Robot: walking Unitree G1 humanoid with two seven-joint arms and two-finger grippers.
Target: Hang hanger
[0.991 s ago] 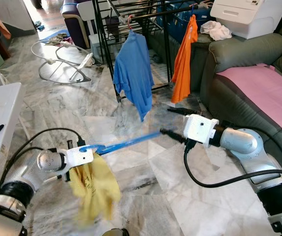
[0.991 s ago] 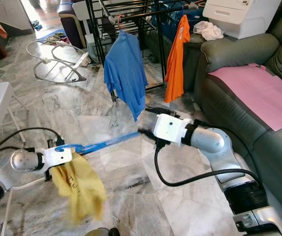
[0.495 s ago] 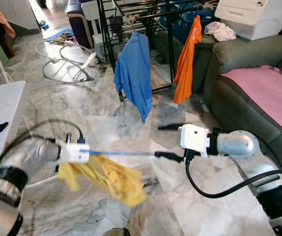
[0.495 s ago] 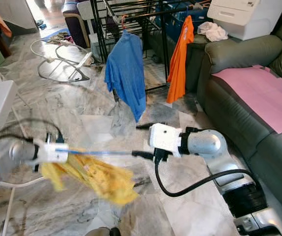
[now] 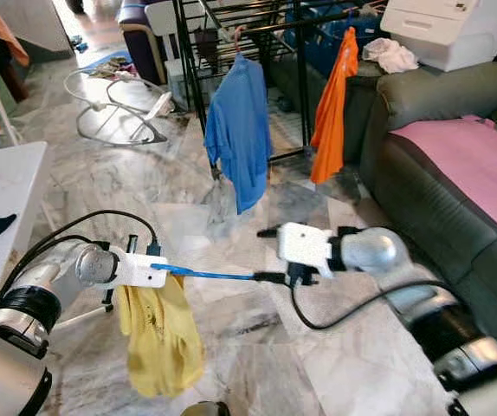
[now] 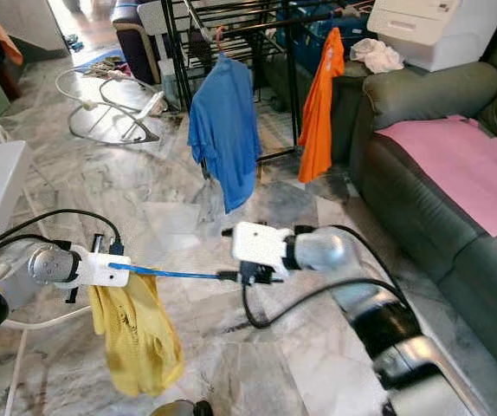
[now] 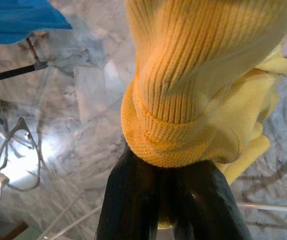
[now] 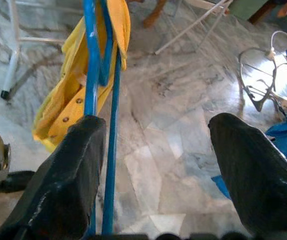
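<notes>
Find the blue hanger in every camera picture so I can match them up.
Left eye view: blue hanger spans between both tools, lower centre.
Right eye view: same, lower left.
Left wrist view: not visible; yellow garment covers it.
Right wrist view: upper left.
Shared landmark: the yellow garment.

Living room, marble-tiled.
Grey veined marble floor [image 5: 231, 347]; black drying rack [image 5: 231, 35] bearing blue shirt [image 5: 238, 130] and orange garment [image 5: 332, 108]; dark green sofa [image 5: 422, 191] with pink cloth [image 5: 469, 156]; white surface [image 5: 2, 186] at left; white printer [image 5: 448, 30].
</notes>
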